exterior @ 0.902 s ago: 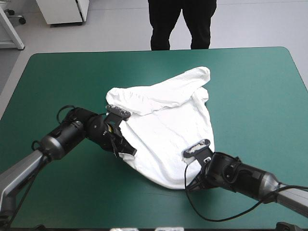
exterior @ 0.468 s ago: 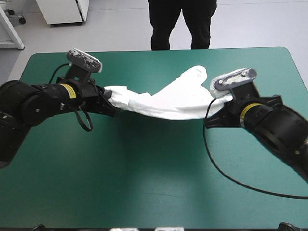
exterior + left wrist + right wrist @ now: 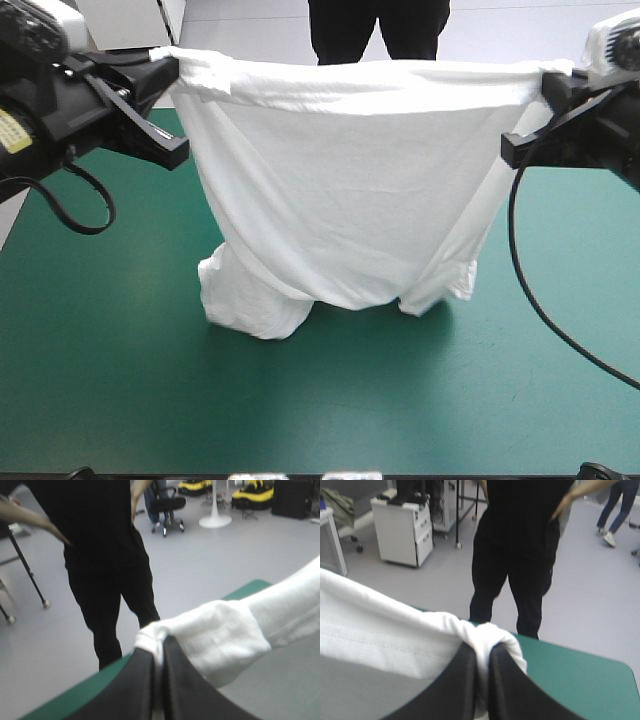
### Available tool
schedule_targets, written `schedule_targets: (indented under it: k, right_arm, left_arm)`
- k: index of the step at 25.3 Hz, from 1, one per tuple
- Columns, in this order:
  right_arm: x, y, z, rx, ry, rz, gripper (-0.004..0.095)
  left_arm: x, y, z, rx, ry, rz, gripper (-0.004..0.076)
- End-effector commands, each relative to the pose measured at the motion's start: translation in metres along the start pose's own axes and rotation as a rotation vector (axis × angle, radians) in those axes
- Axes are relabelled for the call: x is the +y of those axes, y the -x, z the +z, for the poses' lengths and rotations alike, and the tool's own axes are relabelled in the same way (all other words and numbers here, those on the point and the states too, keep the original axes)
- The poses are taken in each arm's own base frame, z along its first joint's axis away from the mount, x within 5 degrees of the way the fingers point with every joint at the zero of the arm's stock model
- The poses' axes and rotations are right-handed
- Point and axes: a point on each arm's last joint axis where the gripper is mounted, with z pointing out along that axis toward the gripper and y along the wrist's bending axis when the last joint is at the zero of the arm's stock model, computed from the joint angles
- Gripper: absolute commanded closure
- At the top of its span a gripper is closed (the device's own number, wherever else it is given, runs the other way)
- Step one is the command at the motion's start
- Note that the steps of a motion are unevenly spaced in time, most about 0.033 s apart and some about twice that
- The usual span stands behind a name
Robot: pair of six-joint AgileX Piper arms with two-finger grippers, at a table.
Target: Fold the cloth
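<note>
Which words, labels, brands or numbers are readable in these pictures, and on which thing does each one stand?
None can be read.
Yellow label on the left arm: marks too blurred to read.
T-shirt: plain white, no print showing.

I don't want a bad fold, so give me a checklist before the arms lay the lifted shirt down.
1. Left end effector shut on the T-shirt: ok.
2. Right end effector shut on it: ok.
3. Top edge stretched roughly level between them: ok.
4. Lower part hanging clear of the table: not ok, it rests bunched there.
5. No twist hidden in the bunch: cannot tell.
</note>
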Motion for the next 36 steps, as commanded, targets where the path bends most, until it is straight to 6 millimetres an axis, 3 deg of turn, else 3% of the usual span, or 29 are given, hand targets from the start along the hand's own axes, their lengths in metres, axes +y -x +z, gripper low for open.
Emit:
schedule_targets:
  k: [1,7,10,13,15,19,24,28,31,36]
  right_arm:
    - [-0.012,0.031,-0.023,-0.272,0.001,-0.004,0.0925]
    - [-0.016,0.055,-0.043,-0.512,0.046,0.015,0.0925]
    - [-0.014,0.065,-0.050,-0.642,0.064,0.003,0.0925]
    - [-0.006,0.067,-0.038,-0.654,0.061,-0.016,0.0925]
    - [0.001,0.067,-0.020,-0.629,0.029,-0.028,0.0925]
    - [0.019,0.064,0.036,-0.584,-0.113,-0.055,0.0925]
    - [-0.001,0.067,0.084,-0.552,-0.189,0.014,0.0925]
    - [-0.021,0.074,0.120,-0.600,-0.149,0.042,0.0925]
    - [-0.033,0.077,0.133,-0.615,-0.116,0.079,0.0925]
    - [-0.053,0.061,0.164,-0.503,-0.123,0.118,0.0925]
  left_arm:
    - [0.005,0.036,-0.040,-0.279,0.037,0.026,0.0733]
    - [0.005,0.060,-0.066,-0.495,0.039,0.056,0.0733]
    - [0.006,0.067,-0.069,-0.577,0.055,0.049,0.0733]
    - [0.007,0.069,-0.059,-0.597,0.062,0.044,0.0733]
    - [0.007,0.068,-0.040,-0.593,0.061,0.024,0.0733]
    - [0.013,0.063,0.024,-0.589,0.129,0.025,0.0733]
    - [0.025,0.053,0.081,-0.638,0.225,0.098,0.0733]
    - [0.049,0.049,0.105,-0.777,0.288,0.050,0.0733]
    - [0.063,0.050,0.116,-0.784,0.308,0.020,0.0733]
    - [0.074,0.045,0.141,-0.717,0.315,0.024,0.0733]
